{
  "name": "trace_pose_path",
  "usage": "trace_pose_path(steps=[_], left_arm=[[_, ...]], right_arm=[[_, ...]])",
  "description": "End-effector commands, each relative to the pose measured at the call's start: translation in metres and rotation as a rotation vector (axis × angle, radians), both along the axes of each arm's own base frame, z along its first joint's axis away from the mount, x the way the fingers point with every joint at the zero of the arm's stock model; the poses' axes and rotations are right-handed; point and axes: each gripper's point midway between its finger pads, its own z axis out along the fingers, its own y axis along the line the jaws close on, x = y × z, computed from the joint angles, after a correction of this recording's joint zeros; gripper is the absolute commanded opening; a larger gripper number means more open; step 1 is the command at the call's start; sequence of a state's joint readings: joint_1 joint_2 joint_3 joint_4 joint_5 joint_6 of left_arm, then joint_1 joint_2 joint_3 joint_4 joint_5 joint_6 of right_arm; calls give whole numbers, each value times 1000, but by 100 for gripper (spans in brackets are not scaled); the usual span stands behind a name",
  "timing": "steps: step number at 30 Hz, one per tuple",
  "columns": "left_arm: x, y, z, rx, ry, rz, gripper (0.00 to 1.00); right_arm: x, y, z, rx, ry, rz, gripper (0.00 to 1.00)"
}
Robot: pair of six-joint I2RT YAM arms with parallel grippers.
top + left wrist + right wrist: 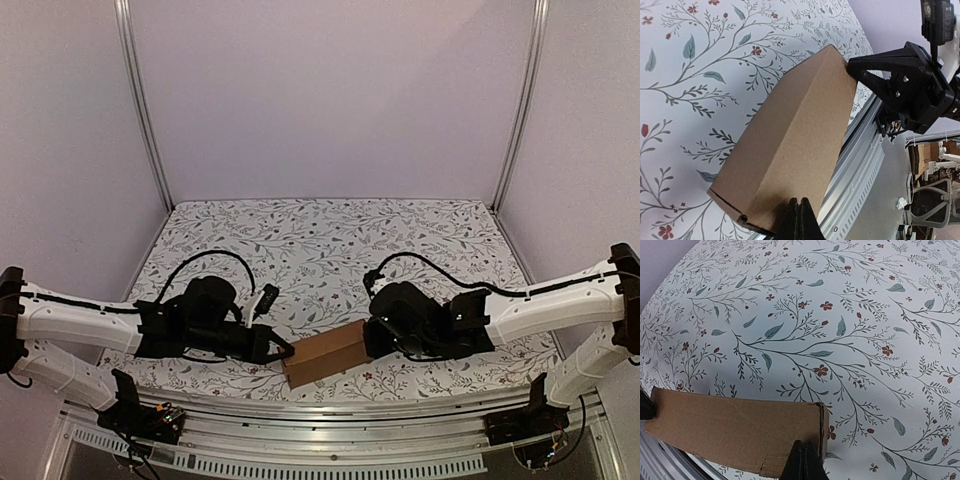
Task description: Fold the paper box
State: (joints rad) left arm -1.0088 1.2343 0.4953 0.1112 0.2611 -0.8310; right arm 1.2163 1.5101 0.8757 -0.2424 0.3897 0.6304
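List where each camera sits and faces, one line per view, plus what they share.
Top external: above and behind the arms, looking down on the floral table; both arms, left gripper and right gripper show.
Left wrist: on the left arm, looking along its shut fingers at the paper box; the right gripper shows beyond.
Right wrist: on the right arm, looking over the box's end across the table; its own fingertips and the left gripper's tip show.
Shared: all three see the box.

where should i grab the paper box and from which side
Take the paper box at its short ends, coming in along its long axis from left and right. It lies flat as a closed oblong near the front edge of the table, so the thin end edges look like the easiest pinch. The left gripper and right gripper sit shut there.
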Motion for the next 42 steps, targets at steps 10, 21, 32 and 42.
trace_pose_path(steps=[10,21,32,42], left_arm=[[-5,17,-18,170,22,-9,1],[4,4,53,49,-60,-2,5],[-12,8,-2,71,84,0,4],[-22,13,-49,151,168,-6,0]], right_arm=[[-19,-32,-43,-121,118,-25,0],[-18,-34,-45,-143,108,-22,0],[-20,-34,-49,-153,107,-19,0],[-20,-34,-47,-151,106,-29,0]])
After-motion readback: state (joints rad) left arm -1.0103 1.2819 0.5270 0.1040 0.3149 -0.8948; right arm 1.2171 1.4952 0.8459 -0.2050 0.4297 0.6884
